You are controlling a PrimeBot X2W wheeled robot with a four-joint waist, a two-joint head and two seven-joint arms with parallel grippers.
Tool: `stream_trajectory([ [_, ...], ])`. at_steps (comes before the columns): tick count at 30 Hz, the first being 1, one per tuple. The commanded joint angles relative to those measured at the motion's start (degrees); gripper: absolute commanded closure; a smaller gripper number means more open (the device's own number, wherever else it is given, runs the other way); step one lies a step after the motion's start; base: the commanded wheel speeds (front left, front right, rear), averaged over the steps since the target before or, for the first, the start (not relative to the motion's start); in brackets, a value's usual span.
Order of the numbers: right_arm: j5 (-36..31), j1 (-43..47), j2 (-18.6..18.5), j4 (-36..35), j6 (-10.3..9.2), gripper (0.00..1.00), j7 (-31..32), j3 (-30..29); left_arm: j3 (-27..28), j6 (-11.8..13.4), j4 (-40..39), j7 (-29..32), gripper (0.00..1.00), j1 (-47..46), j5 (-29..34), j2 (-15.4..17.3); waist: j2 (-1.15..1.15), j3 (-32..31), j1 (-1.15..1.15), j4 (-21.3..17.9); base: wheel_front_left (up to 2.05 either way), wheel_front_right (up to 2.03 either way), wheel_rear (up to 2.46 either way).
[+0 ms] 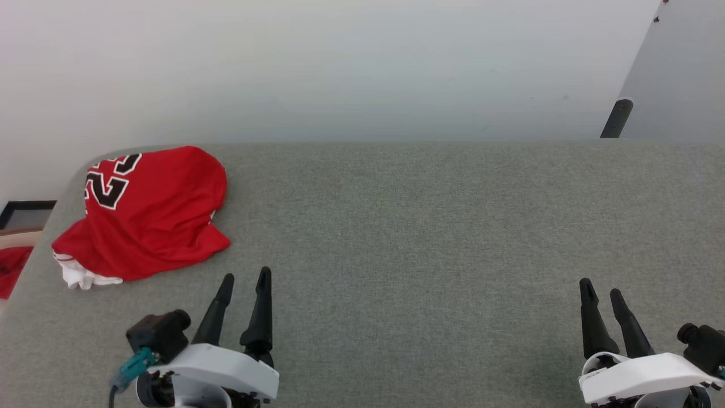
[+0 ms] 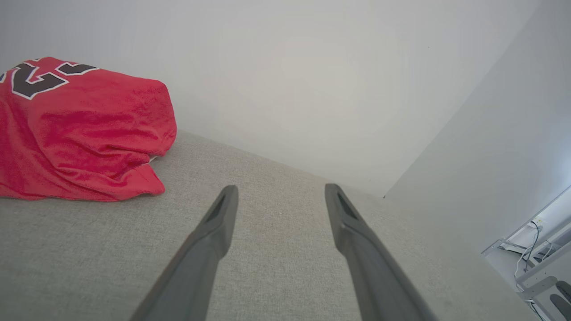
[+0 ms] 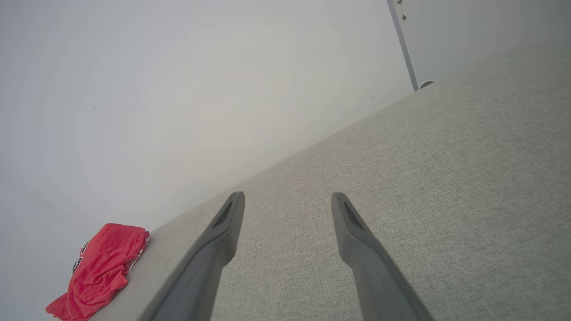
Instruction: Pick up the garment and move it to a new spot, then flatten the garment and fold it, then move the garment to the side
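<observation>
The garment point(image 1: 150, 212) is a red jersey with a black, white-outlined number, bunched in a heap at the far left of the grey table point(image 1: 425, 226), with a bit of white sleeve at its near edge. In the left wrist view the garment point(image 2: 80, 133) lies up and left of the fingers. The right wrist view has the garment point(image 3: 100, 269) small at lower left. My left gripper point(image 1: 246, 280) stands open just in front and to the right of the heap, not touching it. My right gripper point(image 1: 600, 289) is open at the near right, far from the cloth. Both hold nothing.
A pale wall runs behind the table's far edge. A dark post point(image 1: 616, 118) stands at the back right. Off the table's left edge lie a red cloth point(image 1: 11, 269) and a dark frame point(image 1: 25, 212).
</observation>
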Motion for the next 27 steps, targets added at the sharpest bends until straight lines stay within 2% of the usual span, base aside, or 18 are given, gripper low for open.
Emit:
stream_trajectory([
  [1, -1.38, -0.50, -0.02, -0.66, 0.02, 0.00, -0.54, -0.03, -0.27, 0.38, -0.88, -0.45, 0.00, -0.99, 1.70, 0.27, 0.00, -0.02, 0.00, 0.01, 0.00, 0.00, 0.00],
  [15, -8.95, -0.49, -0.06, -0.72, 0.03, 0.00, -2.55, 0.53, -1.03, 1.21, -2.56, -2.45, 0.00, -0.93, 10.54, 0.61, 0.00, -0.31, 0.00, 0.14, 0.00, 0.00, 0.00],
  [27, -15.40, -0.01, -0.09, -0.86, 0.03, 0.00, -4.11, 0.92, -1.41, 0.96, -2.52, -3.99, 0.00, -0.58, 16.71, 0.66, 0.00, -0.88, 0.00, 0.55, 0.00, 0.00, 0.00],
])
